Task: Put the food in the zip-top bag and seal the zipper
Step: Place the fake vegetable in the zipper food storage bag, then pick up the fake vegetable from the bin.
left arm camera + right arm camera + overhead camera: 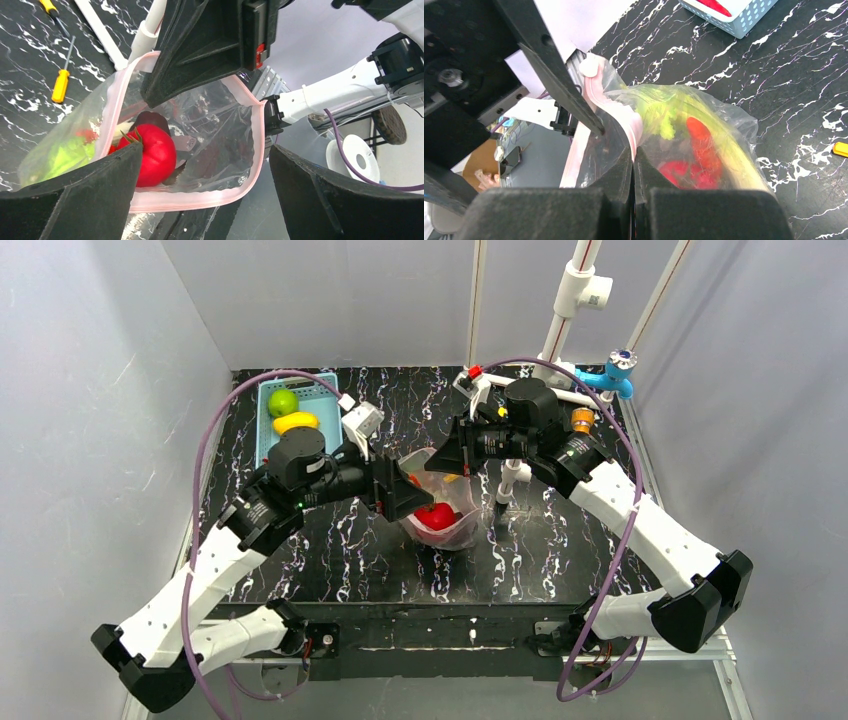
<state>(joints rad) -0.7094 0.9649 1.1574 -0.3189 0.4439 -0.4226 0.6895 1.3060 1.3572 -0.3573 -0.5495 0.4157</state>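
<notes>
Clear zip-top bag (220,130), mouth agape, clamped in right pincer (634,155); left pincer (204,152) wide apart.

Your left arm (200,575) and right arm (650,525) were each built of smooth white shell links joined by rounded black joint housings (297,455), with blocky black elbow caps (690,612) at the near corners. A glossy purple cable (193,500) ran along the left arm, and a matching second purple cable (622,560) along the right. Your left gripper (205,150) carried two broad, matte black wedge-shaped fingers (330,200) with a faintly grainy surface. Your right gripper (634,160) bore the same black fingers (684,210). Its ribbed black body (215,40) showed a small red tab (258,55) on one edge.
</notes>
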